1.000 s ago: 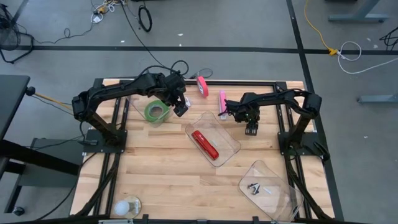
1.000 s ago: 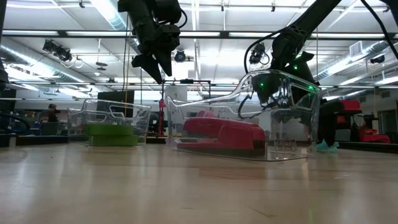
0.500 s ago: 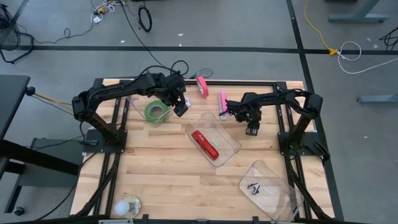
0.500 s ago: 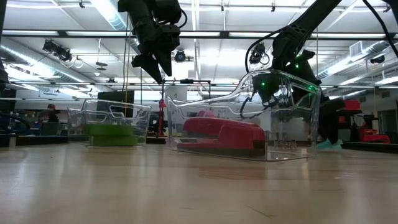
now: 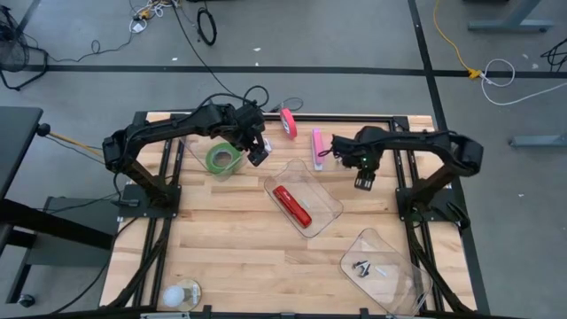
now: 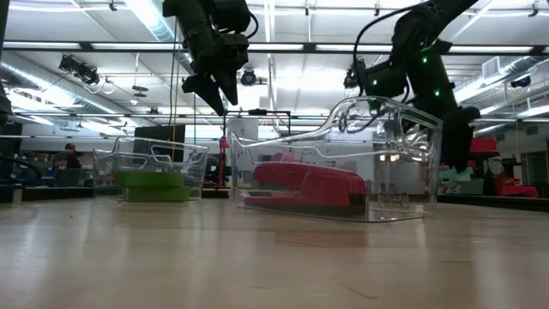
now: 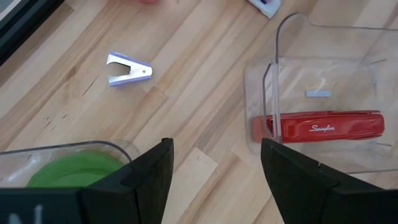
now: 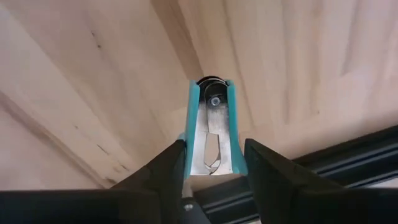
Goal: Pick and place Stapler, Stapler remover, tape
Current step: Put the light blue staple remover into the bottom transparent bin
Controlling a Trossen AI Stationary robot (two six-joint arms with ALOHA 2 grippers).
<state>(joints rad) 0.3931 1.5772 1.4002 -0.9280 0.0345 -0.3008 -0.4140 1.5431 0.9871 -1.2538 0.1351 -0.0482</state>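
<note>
A clear tray (image 5: 381, 266) at the desk's near right corner holds small metal pieces. At the centre, the red stapler (image 5: 291, 205) lies in a clear bin (image 5: 326, 202). Beyond it, the right tool (image 8: 210, 167) grips a teal staple remover (image 8: 210, 134) near the far edge. The left tool (image 7: 214, 171) hangs part open, empty, beside the green tape (image 5: 221, 159).

Two matte black six-joint arms on black frame bases. Left arm: jointed tubular links, black cable looped along the upper link, flat black wedge-shaped fingers (image 7: 149, 180) with a white mark on the housing. Right arm: same build, green indicator lights lit on its links, thin black cable, black fingers (image 8: 273, 174).
</note>
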